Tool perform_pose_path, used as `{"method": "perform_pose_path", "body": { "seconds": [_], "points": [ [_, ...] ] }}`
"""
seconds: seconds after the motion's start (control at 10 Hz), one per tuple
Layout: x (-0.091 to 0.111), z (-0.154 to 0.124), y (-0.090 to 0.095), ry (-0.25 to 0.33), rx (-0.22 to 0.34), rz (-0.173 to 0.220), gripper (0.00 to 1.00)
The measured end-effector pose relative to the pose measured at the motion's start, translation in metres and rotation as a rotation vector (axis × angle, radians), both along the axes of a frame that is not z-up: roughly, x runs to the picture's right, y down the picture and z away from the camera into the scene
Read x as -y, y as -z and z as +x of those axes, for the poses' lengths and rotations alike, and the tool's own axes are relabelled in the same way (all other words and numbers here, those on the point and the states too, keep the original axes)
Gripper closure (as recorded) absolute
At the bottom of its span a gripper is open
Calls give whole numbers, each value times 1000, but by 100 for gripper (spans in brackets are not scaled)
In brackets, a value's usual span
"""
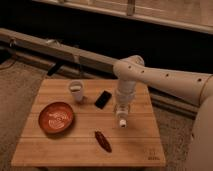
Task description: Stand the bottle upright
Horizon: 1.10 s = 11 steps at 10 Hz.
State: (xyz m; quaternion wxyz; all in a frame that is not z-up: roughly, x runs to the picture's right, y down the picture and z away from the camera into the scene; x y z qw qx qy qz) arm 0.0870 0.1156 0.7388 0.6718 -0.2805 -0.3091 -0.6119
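gripper fingers | slim, white | near-vertical, shut | over table [75, 146]

The table [50, 150] is pale honey wood laid in lengthwise planks. It carries a rust-orange plate [56, 117] with a pale swirl at its centre, a white cup [76, 91], a black phone [103, 99] and a dark red-brown elongated object [103, 141]. Over the table's right half, the off-white gripper [121, 112] matches its cream arm [165, 79] and its own whitish fingertips.
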Motion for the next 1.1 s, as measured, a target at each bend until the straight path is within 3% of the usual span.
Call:
{"method": "perform_pose_path", "body": {
  "seconds": [0.4, 0.8, 1.1],
  "points": [
    [-2, 11, 2, -152, -68, -64, 100],
    [-7, 29, 6, -354, -76, -106, 100],
    [-6, 38, 8, -458, -79, -118, 100]
  ]
}}
